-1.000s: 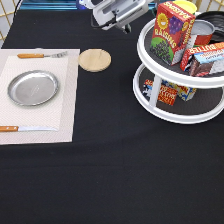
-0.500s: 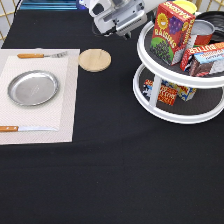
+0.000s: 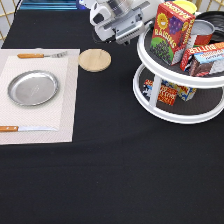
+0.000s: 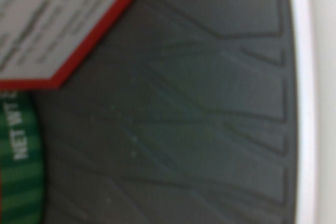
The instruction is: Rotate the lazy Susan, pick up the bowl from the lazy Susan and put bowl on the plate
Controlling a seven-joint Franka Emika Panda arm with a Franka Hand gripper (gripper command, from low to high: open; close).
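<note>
Since half a second ago the jaws have edged a little lower in the exterior view and now hang at that view's top, just beside the upper tier's left rim of the large two-tier white lazy Susan with dark grey trays. Whether the jaws are spread or pressed together cannot be told; nothing shows in them.

The wrist view looks down on the ribbed grey tray and white rim, with a red-edged box corner alongside.

A glossy black curved shape at the upper tier's far right appears to be the round black bowl, mostly hidden. The tall red raisin box and a metal can stand between it and the jaws.

As I judge it, reaching across could knock the box over or spin the turntable.

The round shiny silver plate lies bare, well apart on the white placemat.
</note>
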